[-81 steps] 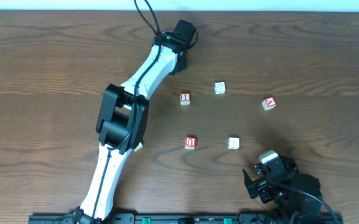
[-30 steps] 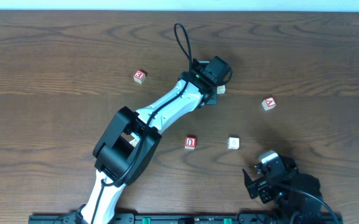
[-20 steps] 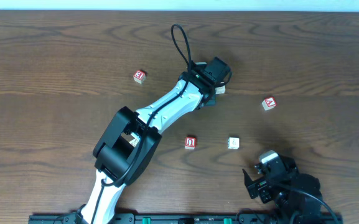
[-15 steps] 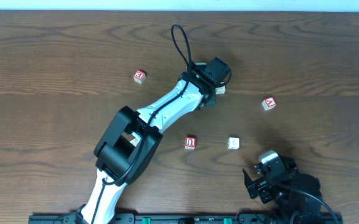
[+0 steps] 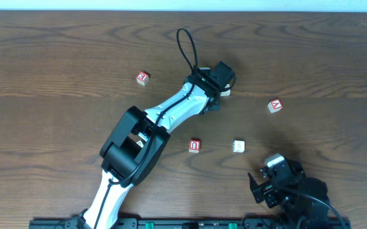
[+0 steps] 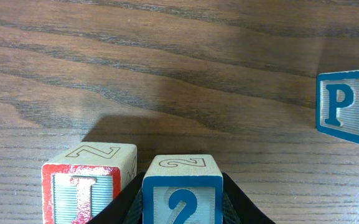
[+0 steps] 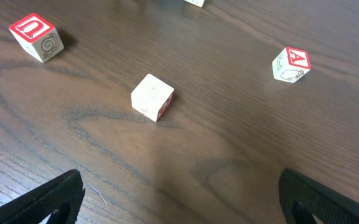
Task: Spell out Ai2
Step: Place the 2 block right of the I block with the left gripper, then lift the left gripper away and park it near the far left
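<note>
In the left wrist view my left gripper [image 6: 182, 193] is shut on the blue-framed "2" cube [image 6: 182, 199], low over the table. The red-framed "I" cube [image 6: 83, 190] stands just left of it, nearly touching. Overhead, the left gripper [image 5: 218, 83] sits at the back centre; the arm hides both cubes. The red-framed "A" cube [image 5: 274, 105] lies alone at the right and also shows in the right wrist view [image 7: 291, 64]. My right gripper [image 5: 261, 184] is open and empty near the front edge, its jaws [image 7: 179, 205] wide over bare wood.
A blue-framed "P" cube [image 6: 347, 106] lies right of the "2". A red "U" cube [image 5: 194, 145] [image 7: 36, 37] and a pale cube [image 5: 238, 146] [image 7: 152, 96] sit front centre. Another red cube [image 5: 143, 77] lies back left. A white cube edge [image 5: 226, 92] shows beside the left wrist.
The left arm has swung right from the back centre and now covers the "I" cube, uncovering the back-left red cube. In the last second it has barely shifted. The right arm has not moved.
</note>
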